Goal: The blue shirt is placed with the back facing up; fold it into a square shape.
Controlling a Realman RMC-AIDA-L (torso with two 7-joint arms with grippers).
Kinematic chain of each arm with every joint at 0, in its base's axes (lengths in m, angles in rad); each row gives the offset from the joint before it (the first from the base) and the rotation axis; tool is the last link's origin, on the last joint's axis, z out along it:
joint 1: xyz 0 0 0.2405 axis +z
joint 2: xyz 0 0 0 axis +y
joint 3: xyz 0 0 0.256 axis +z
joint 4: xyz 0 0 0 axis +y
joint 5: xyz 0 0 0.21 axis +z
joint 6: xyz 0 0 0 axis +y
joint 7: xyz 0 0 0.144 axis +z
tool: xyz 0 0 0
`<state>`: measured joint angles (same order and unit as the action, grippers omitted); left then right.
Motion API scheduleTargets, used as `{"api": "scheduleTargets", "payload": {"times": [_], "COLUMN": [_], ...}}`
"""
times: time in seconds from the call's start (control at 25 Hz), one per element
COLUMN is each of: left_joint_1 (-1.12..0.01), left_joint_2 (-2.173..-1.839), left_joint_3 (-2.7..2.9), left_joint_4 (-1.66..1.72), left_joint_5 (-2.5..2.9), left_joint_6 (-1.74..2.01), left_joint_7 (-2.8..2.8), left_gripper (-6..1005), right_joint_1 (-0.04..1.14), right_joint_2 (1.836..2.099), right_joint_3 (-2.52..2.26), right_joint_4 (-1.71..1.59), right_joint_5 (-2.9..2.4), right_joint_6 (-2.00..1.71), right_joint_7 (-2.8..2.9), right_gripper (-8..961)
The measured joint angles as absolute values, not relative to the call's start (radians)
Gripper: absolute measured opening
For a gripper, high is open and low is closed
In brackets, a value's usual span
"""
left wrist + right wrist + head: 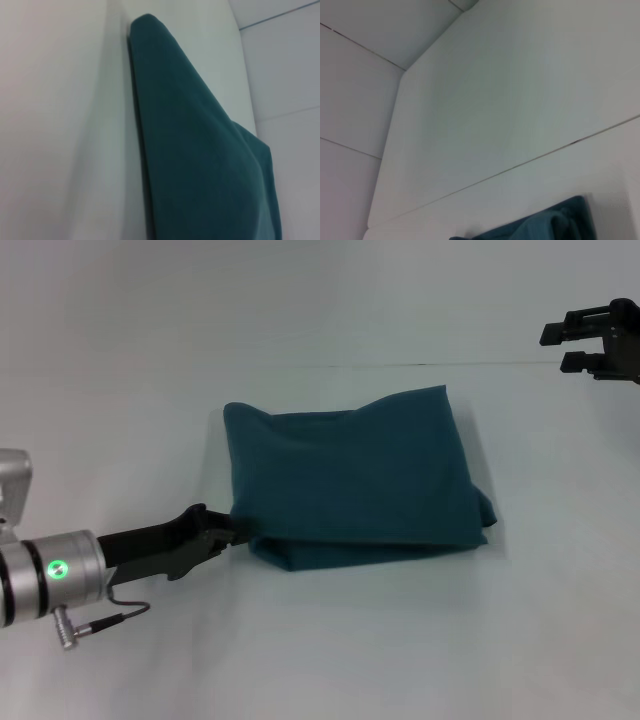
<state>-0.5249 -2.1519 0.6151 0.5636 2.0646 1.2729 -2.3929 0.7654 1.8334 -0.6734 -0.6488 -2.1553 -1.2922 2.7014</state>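
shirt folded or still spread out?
Folded: the blue shirt lies as a compact, roughly square stack with layered edges at its near side; left pincer at its near-left corner.

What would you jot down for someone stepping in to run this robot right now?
Left end effector: low at the near-left corner of the dark teal-blue cotton shirt, apparently pinching its edge.
Right end effector: raised at the far right, open, empty.
Shirt: already folded into a rough, layered rectangle on the white table.
Left: release the corner, tidy the uneven near edge.
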Motion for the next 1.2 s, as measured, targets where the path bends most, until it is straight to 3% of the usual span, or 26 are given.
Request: {"api": "scheduleTargets", "payload": {"times": [0.68,0.88,1.0,1.2], "left_joint_1": [-0.519,-0.47,-0.464,-0.472], "left_joint_2": [-2.11,-2.095,-2.096,-2.095], "left_joint_3": [0.613,0.541,0.53,0.543], "left_joint_4": [0.625,0.751,0.795,0.834], "left_joint_5": [2.213,2.185,2.144,2.149], "left_joint_6": [1.322,1.464,1.604,1.705], "left_joint_7": [-2.39,-2.292,-2.097,-1.846], "left_gripper": [82,302,511,628], "right_joint_1": [0.769,0.772,0.773,0.767], "right_joint_2": [1.835,1.829,1.825,1.818], "right_joint_3": [-0.673,-0.679,-0.688,-0.724], "right_joint_4": [-0.644,-0.644,-0.65,-0.67], "right_joint_5": [-2.155,-2.156,-2.165,-2.176], "right_joint_6": [-1.293,-1.302,-1.335,-1.469], "right_joint_7": [2.7,2.69,2.634,2.41], "right_gripper": [553,553,552,552]}}
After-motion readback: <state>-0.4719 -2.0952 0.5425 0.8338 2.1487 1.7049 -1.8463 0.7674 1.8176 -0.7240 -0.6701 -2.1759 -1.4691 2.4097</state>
